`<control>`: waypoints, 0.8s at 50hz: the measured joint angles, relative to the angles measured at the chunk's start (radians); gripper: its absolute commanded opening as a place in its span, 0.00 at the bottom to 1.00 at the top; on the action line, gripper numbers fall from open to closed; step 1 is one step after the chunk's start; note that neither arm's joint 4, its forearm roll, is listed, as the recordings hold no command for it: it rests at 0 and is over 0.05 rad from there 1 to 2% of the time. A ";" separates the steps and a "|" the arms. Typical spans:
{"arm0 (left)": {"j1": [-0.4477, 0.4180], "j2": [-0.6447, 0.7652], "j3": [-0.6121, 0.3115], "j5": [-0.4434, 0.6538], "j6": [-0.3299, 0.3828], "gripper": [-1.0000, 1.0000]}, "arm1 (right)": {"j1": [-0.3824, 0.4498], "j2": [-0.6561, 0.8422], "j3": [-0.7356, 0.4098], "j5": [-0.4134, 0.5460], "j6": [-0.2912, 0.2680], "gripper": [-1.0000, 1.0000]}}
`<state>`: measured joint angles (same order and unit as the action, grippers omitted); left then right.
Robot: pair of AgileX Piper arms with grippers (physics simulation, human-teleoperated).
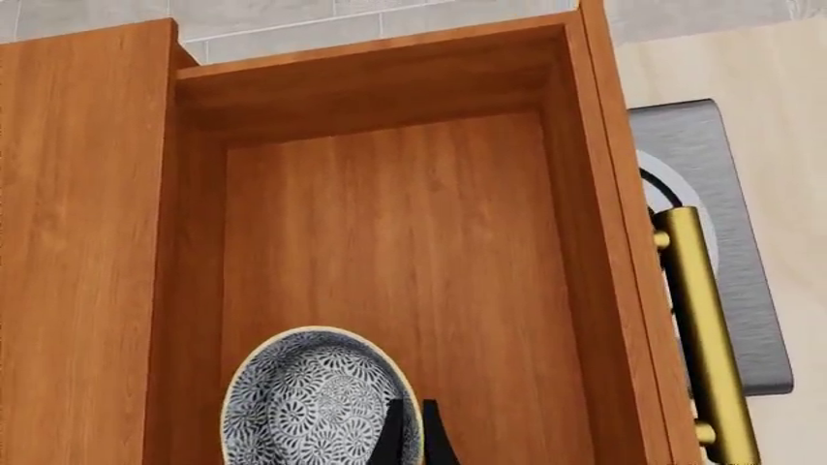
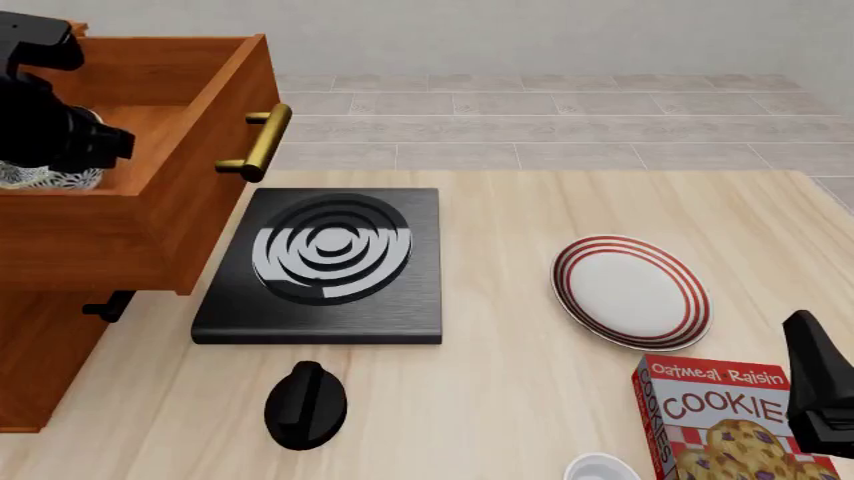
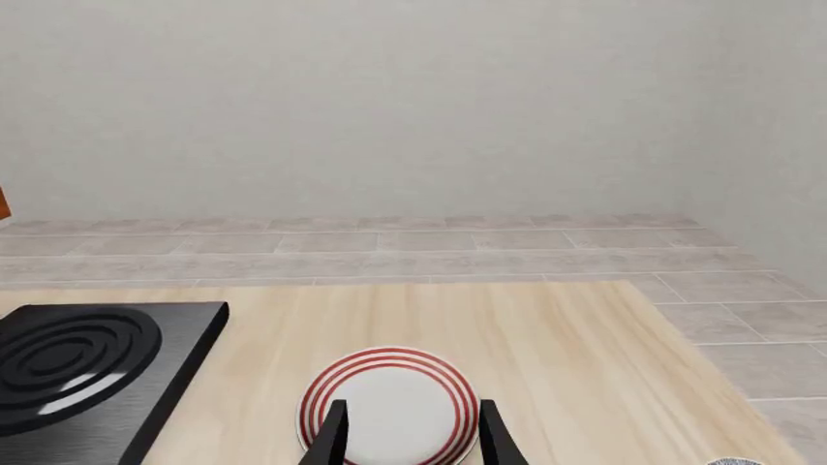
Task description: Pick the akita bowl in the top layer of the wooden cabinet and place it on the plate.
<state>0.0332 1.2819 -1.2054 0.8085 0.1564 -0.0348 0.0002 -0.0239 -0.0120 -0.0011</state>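
the left fingers (image 1: 391, 436) were seen closed on the akita bowl's (image 1: 310, 402) rim inside the top layer (image 1: 401, 252); the right fingers (image 3: 333, 441) were held wide, the plate (image 3: 387, 402) at twelve o'clock.

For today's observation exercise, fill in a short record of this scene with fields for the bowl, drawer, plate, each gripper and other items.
Akita bowl: inside the open top layer, not yet lifted out
Top layer: pulled out of the wooden cabinet
Plate: on the table, nothing on it
Left gripper: in the drawer at the bowl's rim; grip unclear
Right gripper: open, holding nothing, plate ahead of it
Other items: black stove, cookie box
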 measured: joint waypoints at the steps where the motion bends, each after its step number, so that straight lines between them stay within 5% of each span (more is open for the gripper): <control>1: -0.001 0.000 -0.002 0.001 0.000 0.00 | 0.000 0.000 0.000 0.000 0.000 1.00; 40: -0.055 -0.021 -0.119 0.051 0.001 0.00 | 0.000 0.000 0.000 0.000 0.000 1.00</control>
<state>-0.0220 1.2608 -1.3241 0.8596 0.1569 -0.0351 0.0002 -0.0239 -0.0122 -0.0011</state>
